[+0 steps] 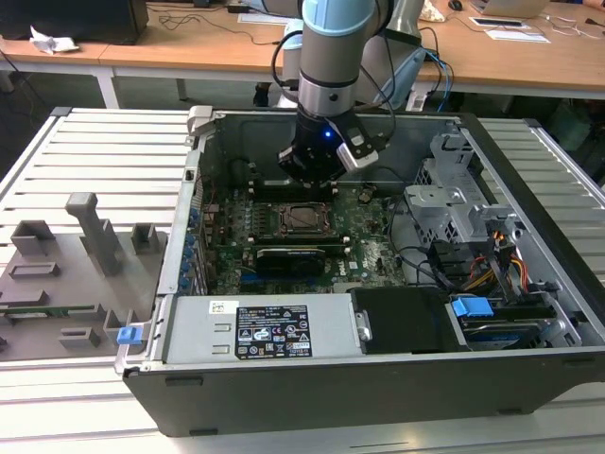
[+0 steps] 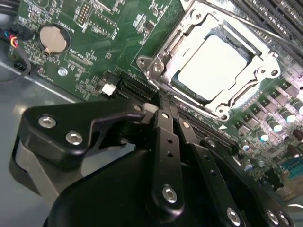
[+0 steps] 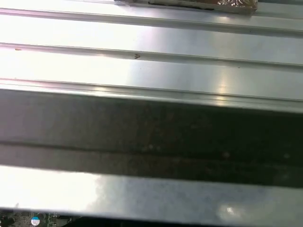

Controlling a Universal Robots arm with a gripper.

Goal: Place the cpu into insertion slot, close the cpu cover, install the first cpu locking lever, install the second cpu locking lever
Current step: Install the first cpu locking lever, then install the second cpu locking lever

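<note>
black gripper point(image 2: 158, 101) links crowd the second wrist view, the fingers drawn together into one narrow tip with nothing between them, that tip hovering just beside a corner of the insertion slot point(image 2: 215, 61). the cpu point(image 2: 213, 66) lies flat in that slot, silver top up, square so it has no long axis, its edges parallel with the socket's. the cpu cover point(image 2: 262, 59) is down around the chip, framing it. in the exterior view the gripper point(image 1: 317, 175) hangs just behind the slot point(image 1: 302, 218) on the green motherboard point(image 1: 369, 251) inside an open computer case point(image 1: 312, 378), which rests on a slatted metal table point(image 1: 104, 151). wooden desks point(image 1: 198, 43) stand behind.
</note>
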